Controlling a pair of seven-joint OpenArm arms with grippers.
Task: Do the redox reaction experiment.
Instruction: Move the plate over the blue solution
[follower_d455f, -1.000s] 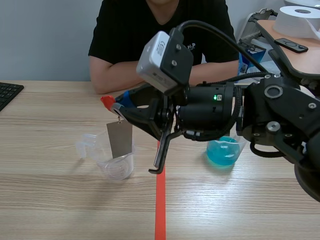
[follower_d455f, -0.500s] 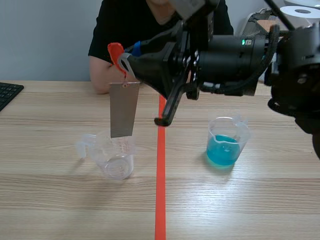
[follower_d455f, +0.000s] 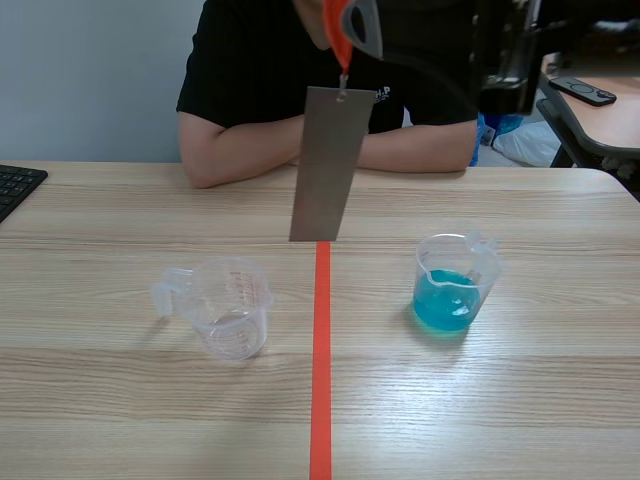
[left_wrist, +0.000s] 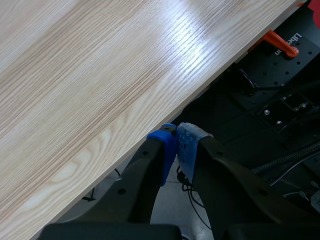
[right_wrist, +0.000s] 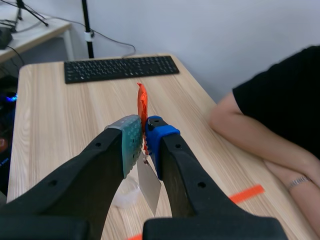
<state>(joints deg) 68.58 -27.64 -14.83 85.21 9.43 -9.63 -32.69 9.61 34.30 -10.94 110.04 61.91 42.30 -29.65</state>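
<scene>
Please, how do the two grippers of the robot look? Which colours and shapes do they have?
Both grippers are alike. The left gripper has two thick black fingers; one pad is blue, the other pale grey with dots. The right gripper has the same fingers, with a blue pad and a grey-green dotted one.

Grey metal strip (follower_d455f: 325, 165) hanging slightly tilted from an orange-red clip (follower_d455f: 338, 35) at top centre, empty clear beaker (follower_d455f: 232, 308) upright left of centre, blue-liquid beaker (follower_d455f: 452, 285) upright at right, both on the tabletop (follower_d455f: 120, 400)
</scene>
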